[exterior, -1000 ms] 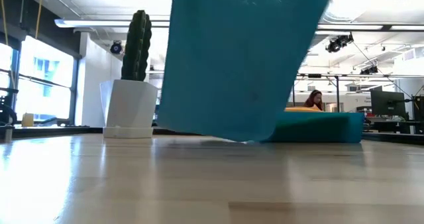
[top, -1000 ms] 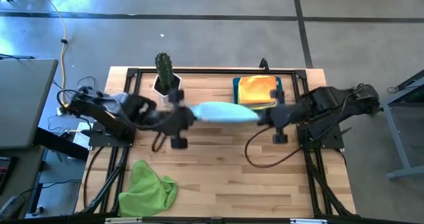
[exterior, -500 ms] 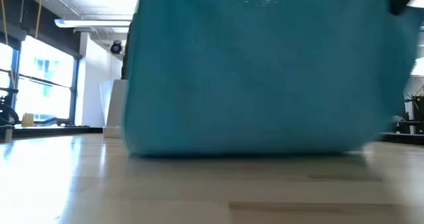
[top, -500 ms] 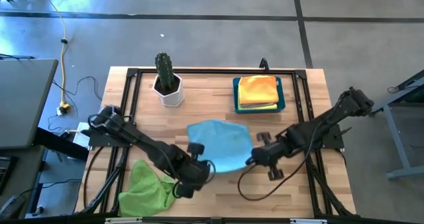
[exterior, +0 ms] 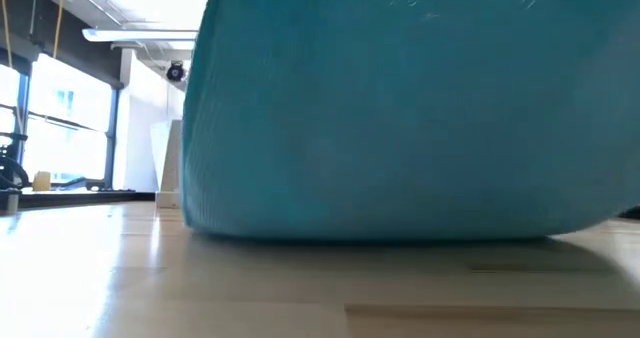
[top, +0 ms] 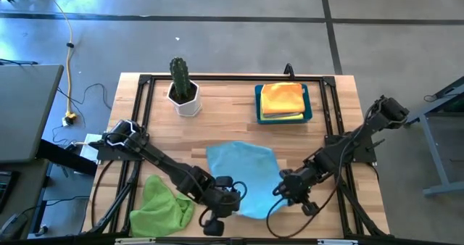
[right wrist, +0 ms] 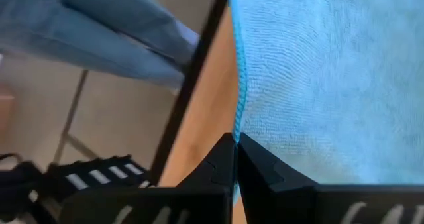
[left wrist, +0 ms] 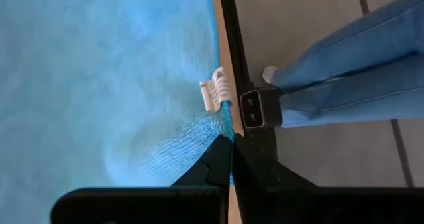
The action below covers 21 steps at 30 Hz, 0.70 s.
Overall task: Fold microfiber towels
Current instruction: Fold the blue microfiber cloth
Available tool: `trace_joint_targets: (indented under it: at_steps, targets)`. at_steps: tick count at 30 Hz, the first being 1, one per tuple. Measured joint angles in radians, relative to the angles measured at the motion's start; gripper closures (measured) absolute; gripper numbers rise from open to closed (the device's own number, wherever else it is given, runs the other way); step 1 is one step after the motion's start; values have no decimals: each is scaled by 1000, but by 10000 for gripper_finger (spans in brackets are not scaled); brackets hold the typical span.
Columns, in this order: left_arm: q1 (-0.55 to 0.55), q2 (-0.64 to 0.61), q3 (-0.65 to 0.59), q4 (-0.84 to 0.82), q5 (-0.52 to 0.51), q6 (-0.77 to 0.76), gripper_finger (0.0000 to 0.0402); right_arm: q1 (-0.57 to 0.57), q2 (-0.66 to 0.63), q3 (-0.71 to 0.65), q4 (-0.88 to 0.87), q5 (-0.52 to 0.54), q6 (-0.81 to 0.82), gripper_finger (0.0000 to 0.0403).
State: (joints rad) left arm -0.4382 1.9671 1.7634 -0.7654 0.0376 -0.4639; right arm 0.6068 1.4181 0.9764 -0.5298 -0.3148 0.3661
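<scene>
Down at the near edge of the desk (top: 239,107), both arms are stretched low and forward, and this looks like the spreading step: the light blue towel (top: 243,169) is being laid out flat ahead of its first fold. The left gripper (top: 230,199) is at the towel's near left corner, fingers (left wrist: 215,164) pinched together on the hem just beside the little white care tag (left wrist: 213,91); the right gripper (top: 284,190) is at the near right corner, fingers (right wrist: 228,159) closed on the stitched edge. The left arm runs in a long diagonal from its base at the desk's left side, the right arm mirrors it from the right, both wrists lowered but still well above the wood. From desk height the cloth hangs as a broad teal curtain, its lower edge just above or brushing the surface, I cannot tell which. Past the desk edge, a person's legs in jeans (left wrist: 344,65) show in both wrist views. My read: the next move calls for setting these two corners down with the cloth taut and square, releasing, then regripping to fold. Just left of the left gripper, a lime green towel (top: 163,201) lies crumpled, waiting. Farther back, a blue bin (top: 308,107) holds a folded orange towel (top: 281,96) on a yellow one, and a cactus in a white pot (top: 181,85) stands at the far left.
</scene>
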Motion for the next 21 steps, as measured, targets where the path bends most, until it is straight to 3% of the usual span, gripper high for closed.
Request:
trace_joint_targets:
  at_steps: [4, 9, 14, 21]
  targets:
    - [-14, 5, 0, 12, 9, -75, 401, 24, 0, 5, 9, -25, -30, 403]
    - [-21, 4, 0, -3, -39, -109, 401, 11, -6, 27, -114, 63, -63, 403]
    - [3, -19, 53, -104, -106, -108, 401, -16, -6, 184, -429, 269, -114, 403]
    - [43, -23, 235, -311, -281, -41, 401, -20, -6, 434, -701, 563, -166, 403]
